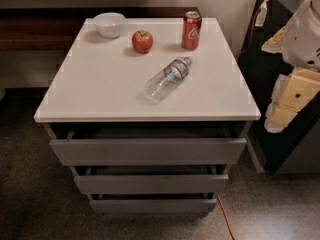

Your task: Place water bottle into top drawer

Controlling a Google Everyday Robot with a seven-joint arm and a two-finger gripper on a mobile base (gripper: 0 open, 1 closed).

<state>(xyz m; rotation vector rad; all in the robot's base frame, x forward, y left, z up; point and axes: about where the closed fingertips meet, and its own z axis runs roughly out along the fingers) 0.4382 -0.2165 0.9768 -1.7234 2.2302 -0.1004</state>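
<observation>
Speckled brown flooring (30,199) surrounds a grey drawer cabinet capped by a white countertop (100,84); behind it, at the left, runs a dark wooden ledge (35,31). On the countertop's far edge sits a white bowl (109,24); to its right stands a red apple (142,41), and further right a red soda can (191,30) stands upright. The water bottle (167,79) lies on its side near the middle of the countertop, set diagonally; its pale cap points toward the soda can, close to it but not touching, and its base points toward the front-left; nothing grips it. Below the countertop, the top drawer (147,150) is pulled out a little, with a dark gap between its flat front and the counter's edge; its inside is too shadowed to make out. The two lower drawers (150,183) are also ajar, each front set further back than the one above. An orange cable (226,219) trails across the floor at the cabinet's right corner. The gripper (289,100), cream and white, hangs at the right edge of the view, off the side of the countertop and well apart from the water bottle; it is fully open.
</observation>
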